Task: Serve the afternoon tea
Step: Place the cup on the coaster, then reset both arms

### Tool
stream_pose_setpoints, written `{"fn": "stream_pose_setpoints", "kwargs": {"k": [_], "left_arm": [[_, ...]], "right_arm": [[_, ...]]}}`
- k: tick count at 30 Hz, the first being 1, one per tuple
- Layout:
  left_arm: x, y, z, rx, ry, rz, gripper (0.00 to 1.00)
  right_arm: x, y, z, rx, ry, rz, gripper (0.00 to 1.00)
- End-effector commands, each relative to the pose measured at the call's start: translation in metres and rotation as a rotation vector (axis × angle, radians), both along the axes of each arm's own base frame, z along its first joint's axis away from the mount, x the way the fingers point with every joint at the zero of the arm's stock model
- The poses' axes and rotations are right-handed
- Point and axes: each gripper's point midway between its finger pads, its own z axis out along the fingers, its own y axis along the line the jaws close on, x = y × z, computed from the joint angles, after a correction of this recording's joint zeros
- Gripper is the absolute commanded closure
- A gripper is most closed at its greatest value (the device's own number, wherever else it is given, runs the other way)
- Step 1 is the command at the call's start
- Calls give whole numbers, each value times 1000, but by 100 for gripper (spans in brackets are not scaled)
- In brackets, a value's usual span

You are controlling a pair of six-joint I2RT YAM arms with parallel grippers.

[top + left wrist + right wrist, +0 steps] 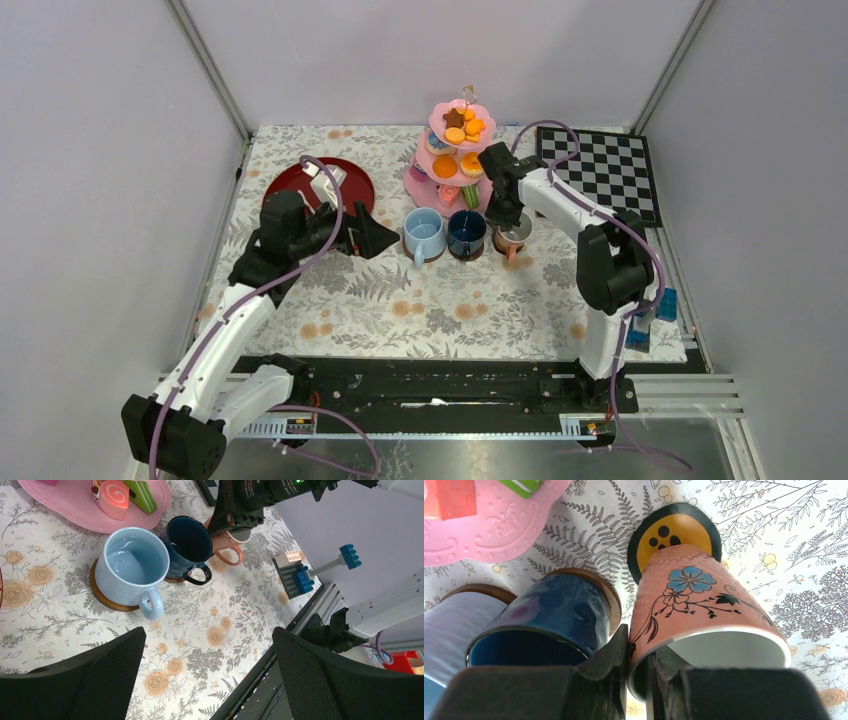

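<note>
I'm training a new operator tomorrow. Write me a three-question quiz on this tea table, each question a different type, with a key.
1. Fill in: the light-blue cup and the dark-blue cup each stand on a brown round ___.
2. Which cup does the right hand pinch by its rim? A. light-blue cup B. dark-blue cup C. pink flowered cup
3. True or false: the left hand is open and holds nothing.
Key: 1 saucer; 2 C; 3 true.
</note>
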Motion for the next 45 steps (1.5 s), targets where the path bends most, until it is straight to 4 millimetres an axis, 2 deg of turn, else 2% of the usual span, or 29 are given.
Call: {"fn": "stream_pose_setpoints", "kwargs": {"k": [1,4,9,13,19,20,23,25,27,29,31,37,39,42,45], "left_arm": [[2,0,5,6,-53,-2,1],[2,-2,4,7,-50,-5,1],[3,-3,5,1,-47,-12,1],[4,-5,5,-5,-40,-16,1],[6,-7,6,-15,-21,-14,1],[8,-7,6,-15,-22,-10,1],[12,-4,11,-5,-30,14,1],[15,-2,17,-1,-42,33,1],[19,0,26,0,-58,54,1],[22,3,38,-8,-80,82,1],[25,7,55,-27,-118,123,1],[24,24,114,-124,-263,245,1],[18,32,137,-154,-332,278,1],[12,44,163,-178,-419,330,1],[5,53,182,-190,-480,361,1]], "right_arm": [[19,0,14,10,-49,-9,100],[19,0,6,8,-32,-8,100],[16,1,1,27,-4,-3,71],[17,1,16,41,-42,10,51],[16,2,51,83,-112,25,40],[14,1,59,90,-127,29,38],[5,-4,92,110,-199,56,22],[-4,-11,125,114,-283,90,8],[-15,-16,158,116,-363,175,1],[-33,-25,193,110,-460,249,0],[-51,-44,227,80,-598,267,0],[-130,-95,319,76,-998,243,0],[-149,-111,340,64,-1076,213,0],[-168,-132,363,25,-1151,166,0],[-179,-145,375,-5,-1202,128,0]]}}
